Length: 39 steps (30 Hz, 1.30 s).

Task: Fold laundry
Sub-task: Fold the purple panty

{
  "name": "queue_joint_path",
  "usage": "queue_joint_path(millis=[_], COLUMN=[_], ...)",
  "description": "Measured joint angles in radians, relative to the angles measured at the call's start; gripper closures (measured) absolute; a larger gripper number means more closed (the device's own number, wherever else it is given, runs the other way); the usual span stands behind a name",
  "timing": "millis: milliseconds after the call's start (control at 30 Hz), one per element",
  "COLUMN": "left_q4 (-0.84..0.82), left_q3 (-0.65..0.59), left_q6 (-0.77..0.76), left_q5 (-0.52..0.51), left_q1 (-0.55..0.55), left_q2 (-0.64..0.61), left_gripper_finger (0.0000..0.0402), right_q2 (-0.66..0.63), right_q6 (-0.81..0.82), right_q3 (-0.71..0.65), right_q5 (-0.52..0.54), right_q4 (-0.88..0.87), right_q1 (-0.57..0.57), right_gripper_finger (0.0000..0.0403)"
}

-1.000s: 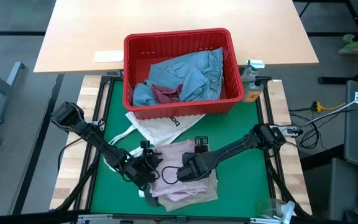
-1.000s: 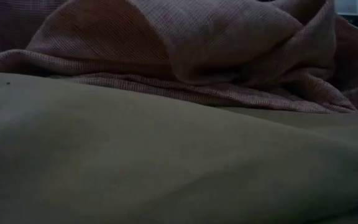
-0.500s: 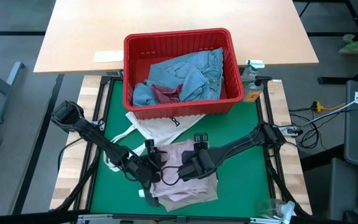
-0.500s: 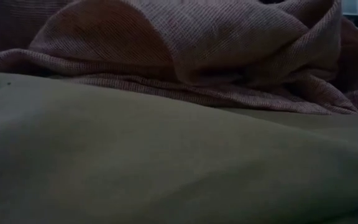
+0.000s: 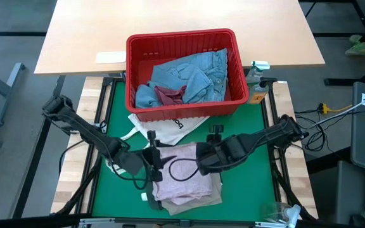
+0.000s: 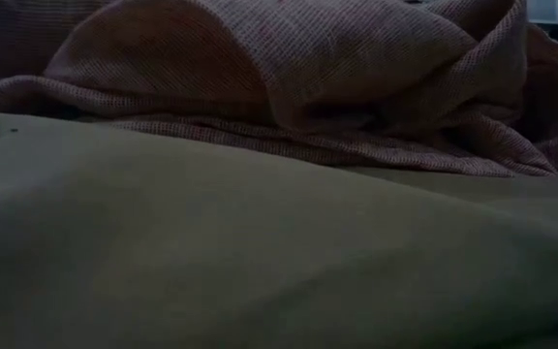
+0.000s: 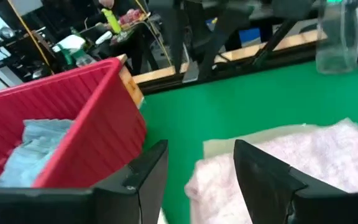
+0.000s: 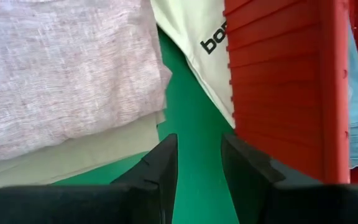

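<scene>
The low view is showing only cloth, very close. A mottled pink top is lying in folds across the far part, and it is resting on smooth beige trousers, which are filling the near part.

text: "bo" | black letters | on white tote bag

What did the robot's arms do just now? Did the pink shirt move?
Both grippers pulled back off the pink top. The left gripper drew away to the top's left edge, jaws open and empty. The right gripper rose almost straight up, above the top, holding nothing. The top still lies in the same folds on the beige trousers. The red basket, the jeans inside it and the tote bag stayed put.
</scene>
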Motion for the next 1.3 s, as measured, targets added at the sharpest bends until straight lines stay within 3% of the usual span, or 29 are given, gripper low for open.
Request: queue_joint_path(millis=[433, 733, 867, 1133, 1300], left_q4=[-0.072, -0.072, -0.067, -0.037, 0.009], left_q3=[0.000, -0.001, -0.001, -0.001, -0.001], left_q6=[-0.002, 0.040, 0.051, -0.029, -0.101], left_q5=[0.006, 0.024, 0.117, 0.457, 0.607], left_q1=[0.070, 0.338, 0.500, 0.805, 0.939], left_q2=[-0.213, -0.348, -0.362, -0.295, -0.229], left_gripper_finger=[0.0224, 0.0224, 0.0224, 0.0224, 0.0224], right_q2=[-0.022, -0.021, -0.021, -0.021, -0.021], right_q6=[-0.010, -0.003, -0.042, -0.139, -0.158], right_q3=[-0.135, -0.194, -0.194, -0.194, -0.194], right_q5=[0.103, 0.077, 0.078, 0.078, 0.077], right_q4=[-0.002, 0.090, 0.162, 0.258, 0.276], right_q1=[-0.003, -0.003, -0.003, -0.003, -0.003], right_gripper_finger=[0.0281, 0.0281, 0.0281, 0.0281, 0.0281])
